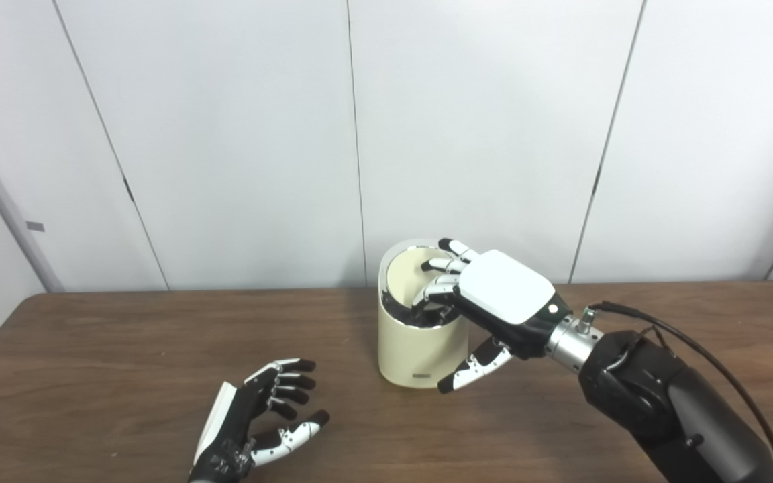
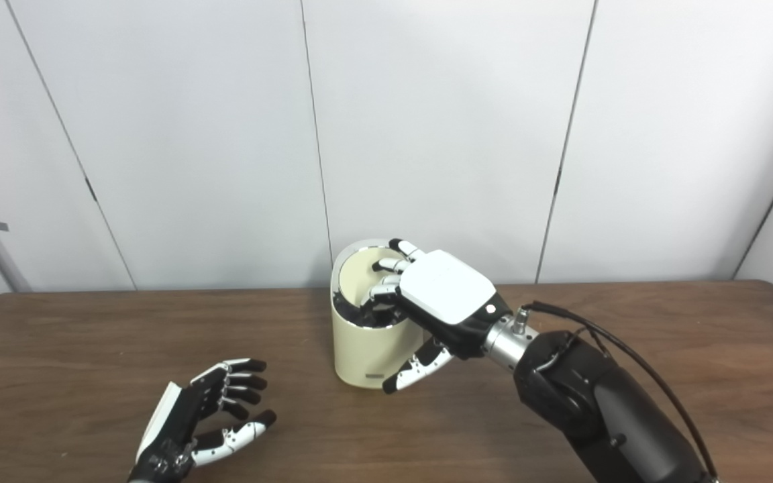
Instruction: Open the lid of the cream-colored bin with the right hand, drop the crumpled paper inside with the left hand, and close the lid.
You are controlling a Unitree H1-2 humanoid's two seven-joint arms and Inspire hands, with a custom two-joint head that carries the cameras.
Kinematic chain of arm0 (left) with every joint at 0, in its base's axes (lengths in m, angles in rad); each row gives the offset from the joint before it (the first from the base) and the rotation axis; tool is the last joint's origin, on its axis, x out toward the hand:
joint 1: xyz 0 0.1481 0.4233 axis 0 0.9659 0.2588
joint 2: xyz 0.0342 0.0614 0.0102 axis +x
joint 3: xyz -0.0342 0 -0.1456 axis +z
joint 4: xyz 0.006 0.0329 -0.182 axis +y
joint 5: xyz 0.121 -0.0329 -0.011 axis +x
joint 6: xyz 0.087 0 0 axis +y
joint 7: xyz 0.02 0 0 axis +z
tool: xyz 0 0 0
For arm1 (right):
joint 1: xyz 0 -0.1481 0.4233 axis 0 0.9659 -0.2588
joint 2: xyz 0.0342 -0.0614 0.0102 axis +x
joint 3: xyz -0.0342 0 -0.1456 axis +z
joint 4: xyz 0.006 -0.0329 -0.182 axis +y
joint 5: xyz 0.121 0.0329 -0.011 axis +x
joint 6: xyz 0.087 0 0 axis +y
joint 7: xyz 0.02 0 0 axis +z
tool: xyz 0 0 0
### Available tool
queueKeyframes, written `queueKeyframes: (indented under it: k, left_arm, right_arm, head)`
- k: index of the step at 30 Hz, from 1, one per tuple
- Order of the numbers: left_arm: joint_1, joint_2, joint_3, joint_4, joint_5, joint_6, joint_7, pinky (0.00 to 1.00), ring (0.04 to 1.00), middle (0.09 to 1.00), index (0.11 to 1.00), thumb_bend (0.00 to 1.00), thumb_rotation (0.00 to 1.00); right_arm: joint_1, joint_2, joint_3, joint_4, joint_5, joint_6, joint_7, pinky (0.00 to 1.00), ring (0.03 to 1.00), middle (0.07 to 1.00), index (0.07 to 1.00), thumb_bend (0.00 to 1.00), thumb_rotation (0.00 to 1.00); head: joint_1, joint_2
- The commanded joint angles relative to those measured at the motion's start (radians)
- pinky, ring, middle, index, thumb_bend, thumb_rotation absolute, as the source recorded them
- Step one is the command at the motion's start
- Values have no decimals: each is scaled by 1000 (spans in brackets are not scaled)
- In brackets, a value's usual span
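The cream-colored bin (image 1: 408,350) stands at the middle of the brown table. Its lid (image 1: 404,274) is tilted up at the back, showing its pale inner face and a dark rim below. My right hand (image 1: 499,290) is over the bin's top; its fingers (image 1: 441,288) curl against the lid's inner face and the thumb hangs down outside the front wall. It grips nothing. My left hand (image 1: 260,414) lies low at the front left, palm facing right, open and empty. No crumpled paper shows in either view.
The wooden table (image 1: 91,362) runs the full width, its far edge against white wall panels (image 1: 225,134). My right forearm (image 1: 655,402) crosses the front right. The bin also shows in the right eye view (image 2: 358,352).
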Motion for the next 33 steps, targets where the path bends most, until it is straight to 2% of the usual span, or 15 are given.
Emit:
queueKeyframes:
  k: [1,6,7,11,15,20,26,28,30,33]
  left_arm:
    - [-15,4,1,-42,7,-13,8,534,624,672,734,583,90]
    - [-15,2,3,-35,3,-15,10,536,627,672,733,588,97]
    - [-15,2,2,-36,5,-14,10,530,622,671,732,589,94]
    - [-16,3,1,-38,8,-11,9,525,619,670,732,585,92]
    - [-17,5,1,-39,3,-14,7,529,620,671,732,583,72]
    - [-19,6,2,-38,1,-14,4,537,626,675,734,581,70]
    - [-19,6,1,-38,3,-15,5,532,621,671,730,585,76]
    - [-19,7,1,-37,2,-17,4,532,621,671,732,587,81]
    - [-19,8,0,-38,3,-17,3,533,622,672,733,586,97]
    - [-20,8,0,-39,5,-16,4,535,624,674,734,582,100]
  right_arm:
    - [4,-18,13,25,-7,-11,44,1000,880,686,672,691,486]
    - [11,-1,-17,15,62,16,53,988,877,679,666,694,450]
    - [14,5,-28,7,80,35,62,950,873,683,673,668,455]
    - [18,28,-77,-30,168,106,101,932,864,682,675,675,426]
    - [19,49,-122,-74,228,202,146,952,874,700,697,627,452]
    - [24,68,-179,-98,289,263,144,918,868,710,705,621,480]
    - [44,80,-215,-104,324,270,112,950,889,756,759,651,492]
    - [52,85,-223,-106,320,257,88,908,883,765,780,656,481]
    - [59,89,-230,-107,316,246,62,791,857,773,789,663,443]
    - [75,100,-246,-114,321,240,23,709,845,803,806,662,427]
  head:
    - [2,0]
    - [2,-2]
    - [2,-2]
    - [1,-2]
    - [1,-1]
    - [0,-1]
    - [0,-1]
    - [0,-1]
    - [2,-1]
    - [1,-1]
